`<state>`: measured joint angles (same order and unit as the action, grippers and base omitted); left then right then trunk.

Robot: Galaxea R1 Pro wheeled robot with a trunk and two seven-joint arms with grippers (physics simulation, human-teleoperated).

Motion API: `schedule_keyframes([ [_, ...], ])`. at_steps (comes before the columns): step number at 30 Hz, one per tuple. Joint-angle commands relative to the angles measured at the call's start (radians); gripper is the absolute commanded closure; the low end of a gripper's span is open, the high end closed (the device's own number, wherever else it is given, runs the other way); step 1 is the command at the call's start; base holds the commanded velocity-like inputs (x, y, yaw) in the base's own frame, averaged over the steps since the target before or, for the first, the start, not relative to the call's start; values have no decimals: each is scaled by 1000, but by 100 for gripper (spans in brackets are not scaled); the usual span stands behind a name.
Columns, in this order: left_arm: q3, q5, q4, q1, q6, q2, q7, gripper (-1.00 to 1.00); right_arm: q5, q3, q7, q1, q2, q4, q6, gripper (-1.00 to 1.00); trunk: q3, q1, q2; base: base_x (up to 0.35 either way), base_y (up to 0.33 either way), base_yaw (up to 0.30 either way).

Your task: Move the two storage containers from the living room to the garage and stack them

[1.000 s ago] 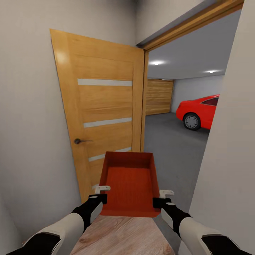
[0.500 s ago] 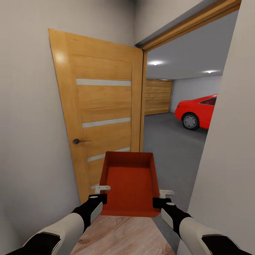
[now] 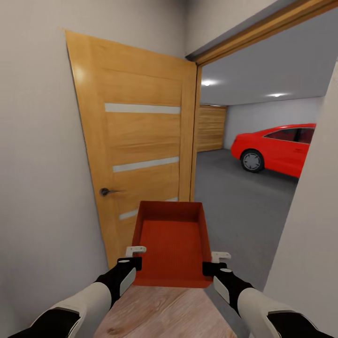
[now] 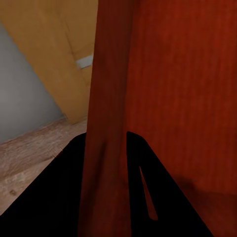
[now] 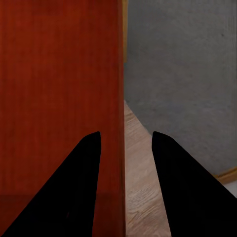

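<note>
At the garage [image 3: 244, 188] doorway, the open wooden door [image 3: 141, 150] and right wall are crowding the path — clipping either could jar the load. The storage container [image 3: 171, 244], orange-red, shallow, empty, is riding level between both arms; left gripper [image 3: 133, 256] jaws are pinching one side wall, right gripper [image 3: 216, 262] jaws are open around the other.
</note>
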<state>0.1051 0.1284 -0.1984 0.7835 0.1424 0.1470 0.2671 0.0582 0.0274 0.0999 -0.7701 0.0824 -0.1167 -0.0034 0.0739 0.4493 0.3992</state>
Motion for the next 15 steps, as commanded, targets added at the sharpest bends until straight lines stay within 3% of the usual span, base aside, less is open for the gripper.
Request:
schedule_keyframes([
  [1,-7,-21,-6,0,-1,-3,18,100,17,3,4,0,0,3,0,100,0,1,1,184,186,-214],
  [8,-7,-21,-6,0,-1,-3,18,100,17,3,4,0,0,3,0,100,0,1,1,132,100,-233],
  [15,-7,-21,-6,0,-1,-3,18,100,17,3,4,0,1,3,0,100,0,1,1,16,4,-238],
])
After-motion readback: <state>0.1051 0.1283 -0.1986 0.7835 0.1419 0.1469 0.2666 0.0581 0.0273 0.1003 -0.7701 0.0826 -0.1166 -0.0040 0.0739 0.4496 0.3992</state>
